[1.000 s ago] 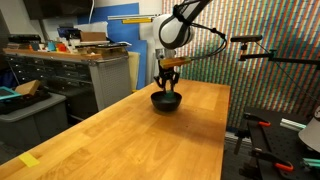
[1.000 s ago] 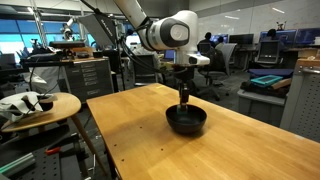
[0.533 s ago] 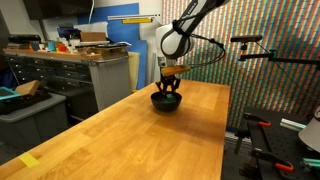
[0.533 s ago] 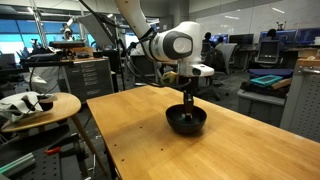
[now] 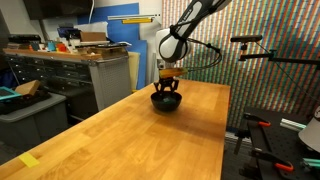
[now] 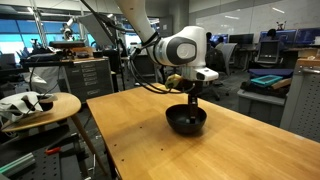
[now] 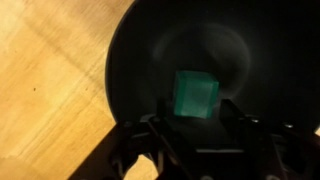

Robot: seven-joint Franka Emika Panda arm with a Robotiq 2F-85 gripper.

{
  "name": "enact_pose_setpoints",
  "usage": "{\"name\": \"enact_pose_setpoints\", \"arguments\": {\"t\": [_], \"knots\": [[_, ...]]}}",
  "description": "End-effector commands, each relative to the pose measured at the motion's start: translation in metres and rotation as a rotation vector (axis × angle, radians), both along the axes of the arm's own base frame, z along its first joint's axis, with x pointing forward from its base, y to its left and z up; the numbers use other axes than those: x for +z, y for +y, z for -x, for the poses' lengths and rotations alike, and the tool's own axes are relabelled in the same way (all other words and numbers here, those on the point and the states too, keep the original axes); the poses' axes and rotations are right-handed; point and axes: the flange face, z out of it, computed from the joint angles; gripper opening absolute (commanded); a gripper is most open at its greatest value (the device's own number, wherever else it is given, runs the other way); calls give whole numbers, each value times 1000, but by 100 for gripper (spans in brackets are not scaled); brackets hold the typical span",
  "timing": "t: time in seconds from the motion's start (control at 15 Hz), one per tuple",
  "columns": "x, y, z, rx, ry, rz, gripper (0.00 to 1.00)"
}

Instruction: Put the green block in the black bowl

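**A:** Where is the green block [image 7: 197, 96]?

**B:** In the wrist view it lies near the middle of the black bowl [image 7: 140, 60], just beyond the fingertips of the gripper [image 7: 193, 125] and in line with the gap between them.

**A:** Is it gripped?

**B:** The jaws stand wider apart than the cube. The picture is blurred, but neither finger appears to touch it.

**A:** And from outside?

**B:** In both exterior views the gripper [image 5: 167, 88] [image 6: 189, 103] hangs over the bowl [image 5: 166, 102] [image 6: 186, 123] on the wooden table [image 5: 150, 140]. The block is hidden there.
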Motion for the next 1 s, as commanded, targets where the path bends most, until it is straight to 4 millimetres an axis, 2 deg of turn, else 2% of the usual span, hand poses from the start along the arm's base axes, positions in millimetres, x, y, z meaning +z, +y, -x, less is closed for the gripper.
{"name": "enact_pose_setpoints", "arguments": {"t": [0.0,0.13,0.4,0.93], "knots": [[14,2,-15,-8,-21,-27,91],[23,4,-18,0,-17,-42,100],[62,2,-30,8,-20,-59,100],[180,16,-43,364,117,-155,100]]}}
